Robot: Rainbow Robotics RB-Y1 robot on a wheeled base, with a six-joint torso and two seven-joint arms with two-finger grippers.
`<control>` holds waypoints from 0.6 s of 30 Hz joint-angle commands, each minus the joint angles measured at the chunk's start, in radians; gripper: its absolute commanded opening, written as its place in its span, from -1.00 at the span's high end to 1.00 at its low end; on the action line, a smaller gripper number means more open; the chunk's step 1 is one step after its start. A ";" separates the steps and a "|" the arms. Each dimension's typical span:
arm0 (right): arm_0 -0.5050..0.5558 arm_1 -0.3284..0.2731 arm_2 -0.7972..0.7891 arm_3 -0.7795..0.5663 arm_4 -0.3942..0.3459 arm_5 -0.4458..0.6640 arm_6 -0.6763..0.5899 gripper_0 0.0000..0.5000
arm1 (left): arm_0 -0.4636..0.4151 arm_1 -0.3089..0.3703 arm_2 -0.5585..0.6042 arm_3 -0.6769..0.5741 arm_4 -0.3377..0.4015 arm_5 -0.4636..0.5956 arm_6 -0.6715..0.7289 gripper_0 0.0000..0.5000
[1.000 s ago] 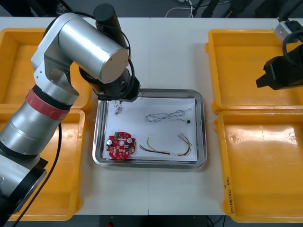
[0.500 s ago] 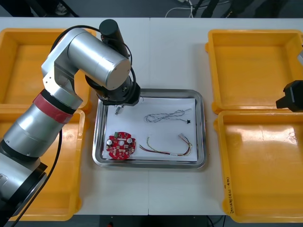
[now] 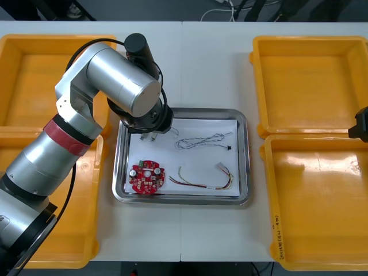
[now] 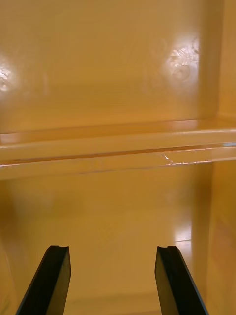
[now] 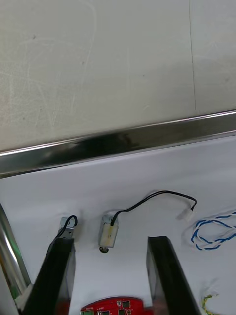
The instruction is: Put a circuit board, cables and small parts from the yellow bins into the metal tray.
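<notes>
A small silvery metal part (image 5: pixel 108 232), its black cable (image 5: pixel 152 197) curling to a white plug (image 5: pixel 186 215), lies between the left gripper (image 5: pixel 110 242)'s parted fingers (image 5: pixel 61 266); the right gripper (image 4: pixel 112 251)'s fingers gape over a yellow bin (image 4: pixel 118 74).

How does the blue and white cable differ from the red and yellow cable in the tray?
The blue and white cable is twisted and lies wavy in the tray's far half; the red and yellow cable has loose strands and curves along the near side. Both rest on the tray's white inside, apart; the open left gripper, over the far left corner, holds neither. The right gripper hangs over a bin.
</notes>
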 commanded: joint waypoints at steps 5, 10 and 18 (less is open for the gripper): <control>0.075 0.007 -0.035 -0.031 0.002 -0.002 -0.021 -1.00 | 0.006 0.005 -0.018 -0.013 0.009 -0.017 0.120 -1.00; 0.108 0.013 -0.035 -0.031 -0.007 -0.023 -0.017 -1.00 | 0.005 0.011 -0.018 -0.013 0.009 -0.019 0.126 -1.00; 0.114 0.014 -0.035 -0.005 -0.019 -0.061 -0.008 -1.00 | 0.005 0.036 0.022 -0.066 0.026 0.009 0.125 -1.00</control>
